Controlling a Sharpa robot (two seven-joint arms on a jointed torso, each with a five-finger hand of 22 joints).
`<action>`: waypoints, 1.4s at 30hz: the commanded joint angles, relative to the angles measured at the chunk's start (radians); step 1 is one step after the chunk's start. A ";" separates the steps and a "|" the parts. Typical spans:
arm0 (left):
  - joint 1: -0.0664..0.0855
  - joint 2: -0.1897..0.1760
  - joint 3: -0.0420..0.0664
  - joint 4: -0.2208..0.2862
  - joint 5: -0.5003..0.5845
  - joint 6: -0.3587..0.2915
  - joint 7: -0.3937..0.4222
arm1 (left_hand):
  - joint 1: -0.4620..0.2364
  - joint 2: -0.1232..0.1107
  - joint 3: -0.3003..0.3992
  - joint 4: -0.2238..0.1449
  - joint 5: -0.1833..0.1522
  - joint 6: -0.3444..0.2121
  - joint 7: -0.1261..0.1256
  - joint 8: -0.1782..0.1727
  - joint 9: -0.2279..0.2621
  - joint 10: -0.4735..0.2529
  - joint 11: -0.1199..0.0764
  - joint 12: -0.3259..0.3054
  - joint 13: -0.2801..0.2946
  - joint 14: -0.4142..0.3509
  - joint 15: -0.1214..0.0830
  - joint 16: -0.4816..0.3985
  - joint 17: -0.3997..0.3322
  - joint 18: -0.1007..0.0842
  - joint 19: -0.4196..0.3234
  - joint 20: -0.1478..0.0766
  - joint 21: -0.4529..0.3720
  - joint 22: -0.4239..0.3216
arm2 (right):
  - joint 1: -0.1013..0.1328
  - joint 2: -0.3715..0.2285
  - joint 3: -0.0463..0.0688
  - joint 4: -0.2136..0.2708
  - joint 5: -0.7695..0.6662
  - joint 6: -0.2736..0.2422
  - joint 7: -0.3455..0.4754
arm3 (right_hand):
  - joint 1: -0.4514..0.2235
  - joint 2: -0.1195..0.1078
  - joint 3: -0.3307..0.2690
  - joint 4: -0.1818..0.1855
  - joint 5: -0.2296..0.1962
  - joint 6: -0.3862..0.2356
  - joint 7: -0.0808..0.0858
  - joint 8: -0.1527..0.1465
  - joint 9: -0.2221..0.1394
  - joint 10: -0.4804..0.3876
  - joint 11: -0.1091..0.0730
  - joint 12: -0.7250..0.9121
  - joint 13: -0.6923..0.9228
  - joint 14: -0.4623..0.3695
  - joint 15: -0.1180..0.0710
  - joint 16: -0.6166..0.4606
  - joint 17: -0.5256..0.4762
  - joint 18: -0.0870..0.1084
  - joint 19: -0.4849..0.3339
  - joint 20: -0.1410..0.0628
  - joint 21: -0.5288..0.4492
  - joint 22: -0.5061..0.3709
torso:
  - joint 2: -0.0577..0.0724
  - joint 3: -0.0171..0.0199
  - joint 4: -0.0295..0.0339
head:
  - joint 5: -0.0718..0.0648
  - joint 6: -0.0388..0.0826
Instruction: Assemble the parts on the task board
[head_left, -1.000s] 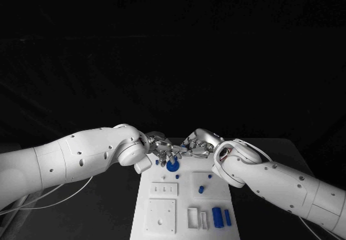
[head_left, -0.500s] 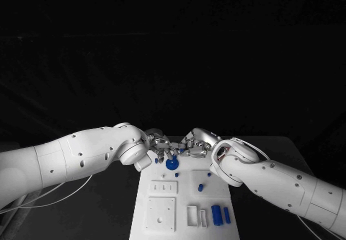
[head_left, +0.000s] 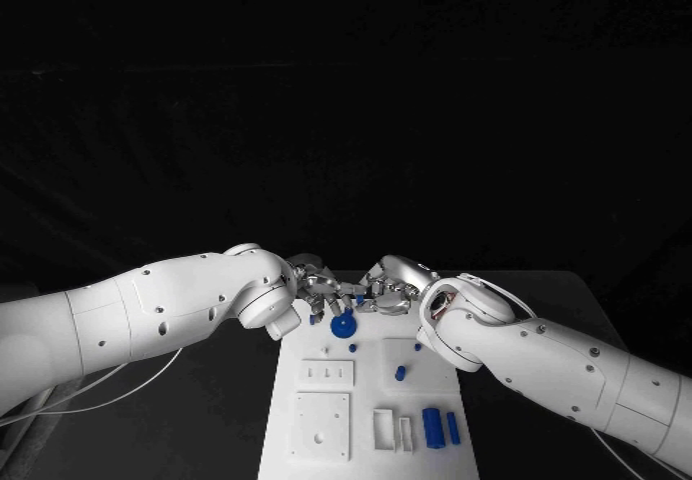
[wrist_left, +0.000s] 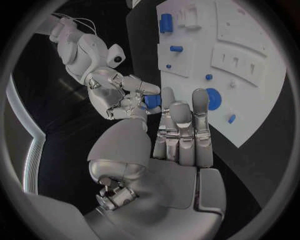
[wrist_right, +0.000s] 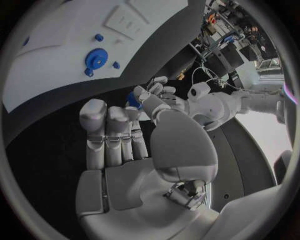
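At the board's (head_left: 325, 400) far end, both hands are met above the desk (head_left: 231, 400). A small blue part (wrist_left: 152, 101) is pinched by the right hand (wrist_left: 119, 95); its shape is mostly hidden by fingers. The left hand (wrist_left: 181, 135) is held beside it, fingers straight, holding nothing. A blue gear (head_left: 343, 325) lies on the board.

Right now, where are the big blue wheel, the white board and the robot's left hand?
blue wheel (head_left: 343, 326), head view, on its round face.
white board (head_left: 320, 425), head view, on a bare part near its front.
left hand (wrist_left: 181, 135), left wrist view, on the middle of its fingers.
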 joint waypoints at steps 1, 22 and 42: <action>0.002 0.003 0.000 0.003 -0.015 0.008 -0.004 | -0.002 -0.010 0.003 0.000 0.002 0.000 -0.007 -0.004 0.001 0.041 -0.008 0.005 0.001 -0.002 -0.004 0.004 0.002 -0.003 0.007 -0.003 -0.004 0.003 | 0.001 0.003 0.000 0.001 -0.013 0.012 -0.005 | 0.006 0.008 0.002 -0.002 0.005 0.020 0.004 0.005 0.020 -0.001 -0.005 0.003 0.001 0.005 -0.004 0.007 0.003 -0.004 0.000 -0.006 0.006 0.101 | -0.001 0.0004 -0.0007 | -0.002 0.001; 0.002 0.011 0.001 0.002 -0.017 0.031 -0.009 | 0.013 0.017 -0.004 -0.045 0.010 -0.001 -0.007 -0.004 0.000 0.040 -0.009 0.006 0.003 -0.004 -0.004 0.009 0.000 -0.005 0.014 -0.003 -0.032 0.042 | 0.001 0.013 -0.002 -0.001 -0.022 0.017 -0.011 | 0.006 0.009 0.003 -0.004 0.007 0.020 0.004 0.005 0.022 0.001 -0.005 0.004 0.001 0.005 -0.004 0.008 0.005 -0.004 0.000 -0.006 0.006 0.101 | 0.001 0.0011 0.0003 | -0.001 -0.001; 0.002 0.011 0.001 0.004 -0.017 0.034 -0.007 | 0.118 0.110 0.051 -0.162 0.190 -0.013 -0.014 -0.004 -0.006 0.039 -0.013 0.001 -0.001 -0.004 -0.007 0.010 0.000 -0.008 0.021 -0.006 -0.055 0.071 | 0.000 0.019 -0.012 -0.009 -0.029 0.030 -0.015 | 0.004 0.009 0.005 -0.006 0.010 0.020 0.004 0.005 0.024 0.000 -0.005 0.003 0.000 0.005 -0.004 0.007 0.007 -0.004 0.001 -0.006 0.007 0.101 | 0.001 0.0013 0.0003 | -0.001 -0.004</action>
